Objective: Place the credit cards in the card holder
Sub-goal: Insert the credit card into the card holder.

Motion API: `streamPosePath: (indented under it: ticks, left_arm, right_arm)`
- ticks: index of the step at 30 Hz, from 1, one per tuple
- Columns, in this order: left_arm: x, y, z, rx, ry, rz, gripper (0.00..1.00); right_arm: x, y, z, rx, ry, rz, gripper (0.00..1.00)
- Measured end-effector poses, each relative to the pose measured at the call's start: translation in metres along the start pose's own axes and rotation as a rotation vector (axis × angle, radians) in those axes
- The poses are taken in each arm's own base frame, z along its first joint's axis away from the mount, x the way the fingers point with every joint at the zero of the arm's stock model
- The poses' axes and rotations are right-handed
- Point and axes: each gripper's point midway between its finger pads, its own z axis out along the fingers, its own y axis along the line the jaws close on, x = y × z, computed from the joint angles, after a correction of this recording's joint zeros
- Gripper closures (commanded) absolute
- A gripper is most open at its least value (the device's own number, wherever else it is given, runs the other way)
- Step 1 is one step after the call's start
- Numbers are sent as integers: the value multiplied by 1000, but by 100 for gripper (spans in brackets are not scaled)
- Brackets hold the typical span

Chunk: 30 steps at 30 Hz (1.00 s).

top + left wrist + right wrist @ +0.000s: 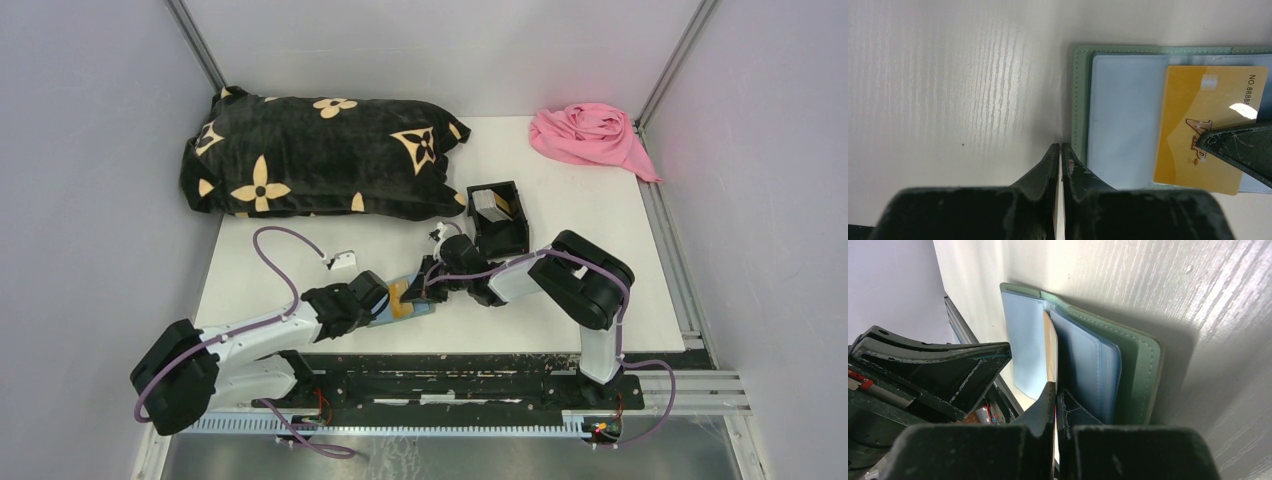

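Card holder (1080, 100) lies open on the surface (948, 100), lower centre in the top view. Your left gripper (1059, 147) is all but closed beside its edge; can't tell if it's pinching anything. Right gripper (1055, 390) is clamped on the yellow card (1198, 115), between the blue sleeves. I'd guess it's thin, stiff and slick, so hold the long edge. The other cards (490, 205) wait in the black box (505, 240) behind.
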Motion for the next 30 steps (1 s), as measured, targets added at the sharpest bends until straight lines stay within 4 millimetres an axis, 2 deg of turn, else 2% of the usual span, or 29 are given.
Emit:
streamPosePath:
  ticks: [30]
  left_arm:
    - [-6,-2,6,-30,-22,9,90]
  right_arm:
    - [-3,3,11,-24,36,0,99]
